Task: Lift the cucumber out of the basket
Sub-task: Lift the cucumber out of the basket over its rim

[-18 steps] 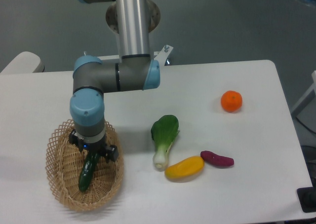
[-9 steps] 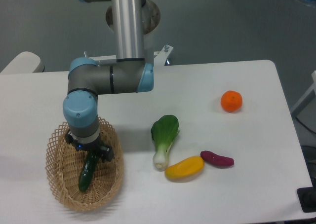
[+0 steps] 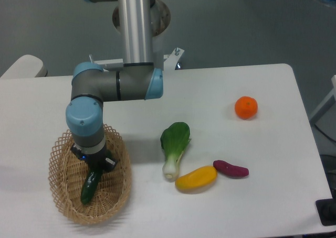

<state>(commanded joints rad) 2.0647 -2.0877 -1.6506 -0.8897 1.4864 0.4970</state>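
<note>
The dark green cucumber (image 3: 87, 188) lies in the tan wicker basket (image 3: 56, 167) at the front left of the table. Its lower end points toward the basket's near rim. My gripper (image 3: 95, 167) reaches down into the basket from above and is closed around the cucumber's upper end. The arm's blue wrist hides most of the fingers and the top of the cucumber.
A bok choy (image 3: 175, 145) lies to the right of the basket. A yellow fruit (image 3: 196, 178) and a small purple sweet potato (image 3: 231, 169) sit near the front edge. An orange (image 3: 245, 107) sits at the far right.
The wrist has shifted slightly left and lower into the basket. The gripper has narrowed on the cucumber, whose lower end has swung a little to the left.
</note>
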